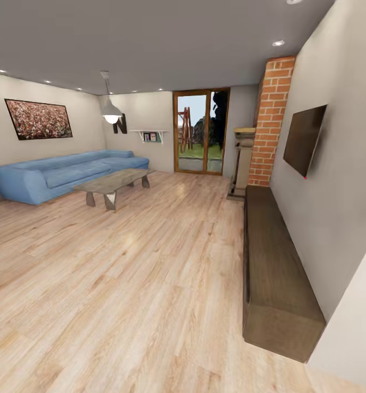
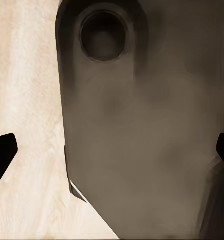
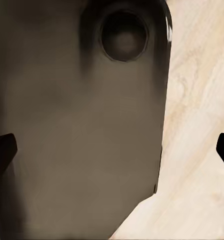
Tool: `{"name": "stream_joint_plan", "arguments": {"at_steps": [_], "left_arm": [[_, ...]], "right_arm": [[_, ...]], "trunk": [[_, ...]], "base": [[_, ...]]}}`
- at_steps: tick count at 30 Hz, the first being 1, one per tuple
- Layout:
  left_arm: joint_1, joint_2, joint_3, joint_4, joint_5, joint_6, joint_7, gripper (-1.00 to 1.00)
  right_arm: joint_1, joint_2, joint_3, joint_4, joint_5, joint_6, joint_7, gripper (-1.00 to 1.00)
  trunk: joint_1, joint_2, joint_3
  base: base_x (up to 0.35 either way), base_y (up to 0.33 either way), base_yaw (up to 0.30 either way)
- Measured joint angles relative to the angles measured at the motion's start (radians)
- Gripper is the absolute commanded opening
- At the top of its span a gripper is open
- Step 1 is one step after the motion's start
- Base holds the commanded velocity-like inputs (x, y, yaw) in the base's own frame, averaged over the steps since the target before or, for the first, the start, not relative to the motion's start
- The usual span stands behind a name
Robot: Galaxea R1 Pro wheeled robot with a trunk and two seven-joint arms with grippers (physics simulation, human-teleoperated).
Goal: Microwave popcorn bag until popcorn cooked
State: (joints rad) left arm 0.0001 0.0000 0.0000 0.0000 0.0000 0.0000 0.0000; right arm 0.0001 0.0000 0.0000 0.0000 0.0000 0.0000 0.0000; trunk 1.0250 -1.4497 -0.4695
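I am in a living room, and the popcorn bag, the microwave, the countertop and the popcorn are out of view. In the left wrist view my left gripper (image 2: 112,152) is open, its dark fingertips (image 2: 2,152) far apart at the frame's edges with nothing between them. My right gripper (image 3: 112,150) is open the same way, its fingertips (image 3: 1,150) spread wide and empty. Both hang over a dark grey part of my own body (image 2: 142,140) and the pale wooden floor (image 3: 202,150).
The wooden floor (image 1: 150,273) stretches ahead. A blue sofa (image 1: 68,172) and a low coffee table (image 1: 114,183) stand at the left. A long dark low cabinet (image 1: 278,273) runs along the right wall under a TV (image 1: 304,139). A brick column (image 1: 270,120) and a glass door (image 1: 201,131) are at the back.
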Motion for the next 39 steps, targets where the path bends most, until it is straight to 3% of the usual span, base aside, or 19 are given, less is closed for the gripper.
{"name": "stream_joint_plan", "arguments": {"at_steps": [12,18,39], "left_arm": [[-0.003,-0.006,0.002,-0.027,0.002,0.001,-0.001,1.0],[-0.003,0.012,-0.002,-0.027,-0.003,-0.005,-0.001,1.0],[-0.003,0.012,-0.003,-0.027,-0.001,-0.006,-0.001,1.0]], "right_arm": [[-0.003,0.003,0.003,-0.003,0.006,0.009,-0.002,1.0],[-0.003,0.003,0.006,-0.003,0.008,-0.004,-0.004,1.0],[-0.003,0.003,0.004,-0.003,0.008,-0.018,-0.005,1.0]], "trunk": [[0.0,0.0,0.0],[0.0,0.0,0.0],[0.0,0.0,0.0]], "base": [[0.0,0.0,0.017],[0.0,0.0,0.249],[0.0,0.0,0.274]]}}
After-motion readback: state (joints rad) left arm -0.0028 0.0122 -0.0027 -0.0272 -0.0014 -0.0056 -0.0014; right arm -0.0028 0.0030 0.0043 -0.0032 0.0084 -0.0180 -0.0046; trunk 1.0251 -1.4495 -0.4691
